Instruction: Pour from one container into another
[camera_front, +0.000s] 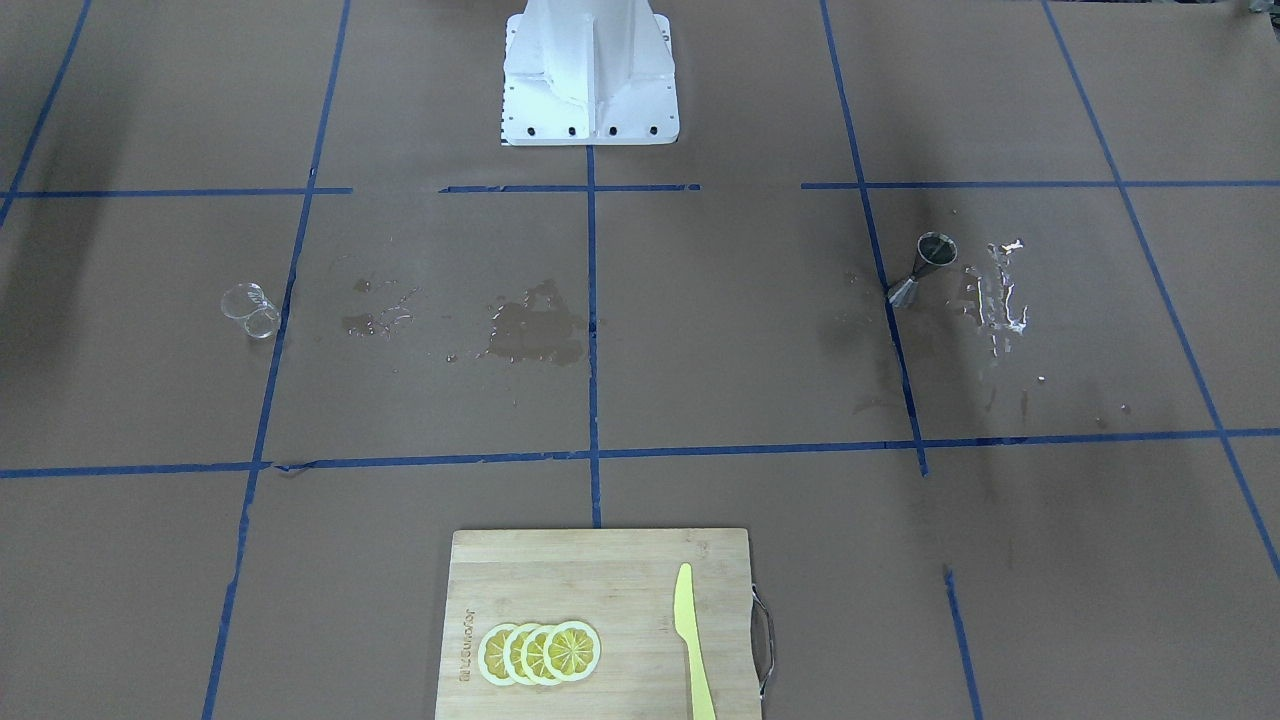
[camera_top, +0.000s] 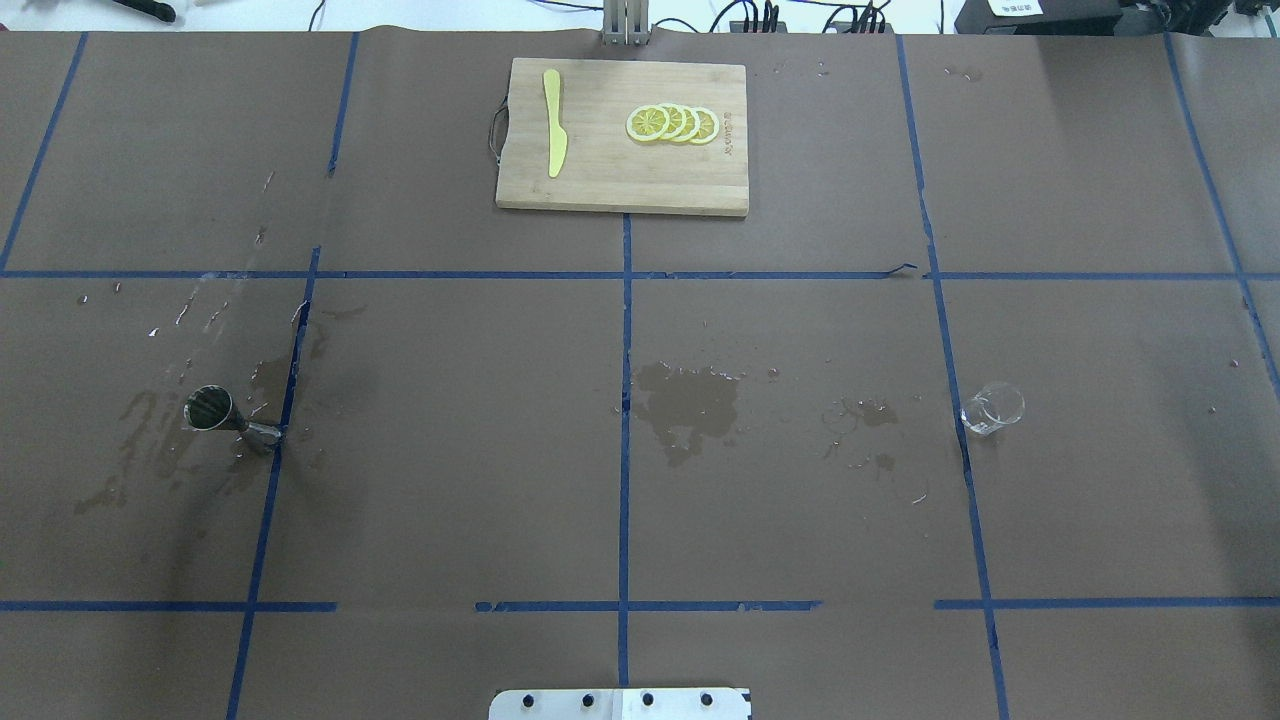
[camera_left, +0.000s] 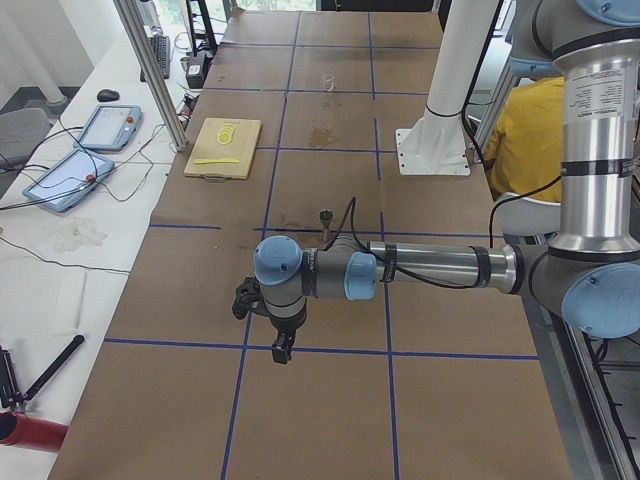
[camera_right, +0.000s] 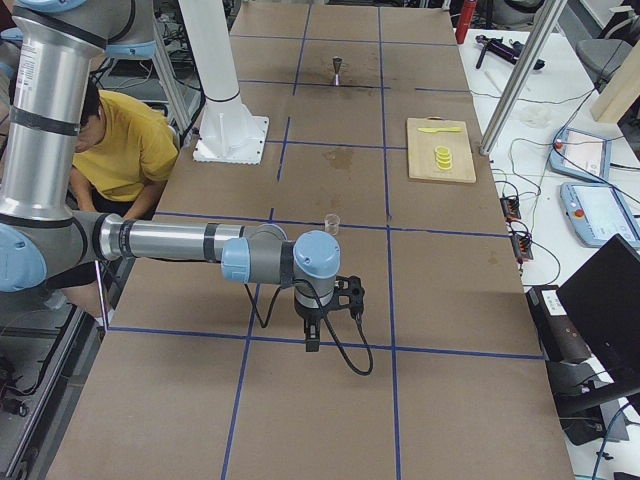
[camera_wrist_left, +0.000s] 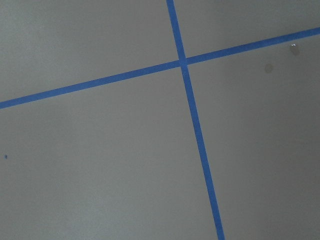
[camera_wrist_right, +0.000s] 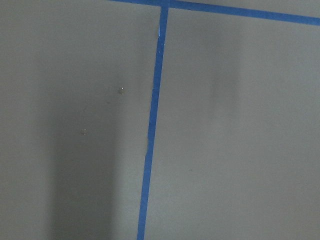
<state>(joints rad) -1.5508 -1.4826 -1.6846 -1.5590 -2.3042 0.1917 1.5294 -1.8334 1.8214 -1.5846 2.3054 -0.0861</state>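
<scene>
The clear cup (camera_top: 992, 408) stands alone on the brown paper at the table's right half; it also shows in the front view (camera_front: 250, 310). Far to the left stands the steel jigger (camera_top: 225, 415), upright among wet stains and likewise untouched (camera_front: 925, 268). Neither arm reaches into the overhead or front views. My left gripper (camera_left: 283, 352) hangs over the table's left end, well short of the jigger (camera_left: 325, 217); I cannot tell its state. My right gripper (camera_right: 312, 338) hangs over the right end, near the cup (camera_right: 332, 223); its state is also unclear. Both wrist views show only paper and blue tape.
A wooden cutting board (camera_top: 600, 180) with lemon slices (camera_top: 672, 123) and a yellow knife (camera_top: 553, 135) lies at the far middle edge. Wet patches (camera_top: 690, 405) mark the centre of the table. The white robot base (camera_front: 590, 70) sits at the near edge. A person in yellow (camera_right: 125, 150) crouches beside it.
</scene>
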